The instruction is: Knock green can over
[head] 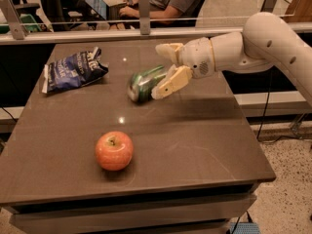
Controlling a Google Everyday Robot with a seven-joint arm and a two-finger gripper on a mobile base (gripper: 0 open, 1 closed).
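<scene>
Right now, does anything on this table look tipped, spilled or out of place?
Yes: the green can lies tipped on its side mid-table, no spill visible. The gripper sits beside it, jaws open. The chip bag and apple look normal.
</scene>
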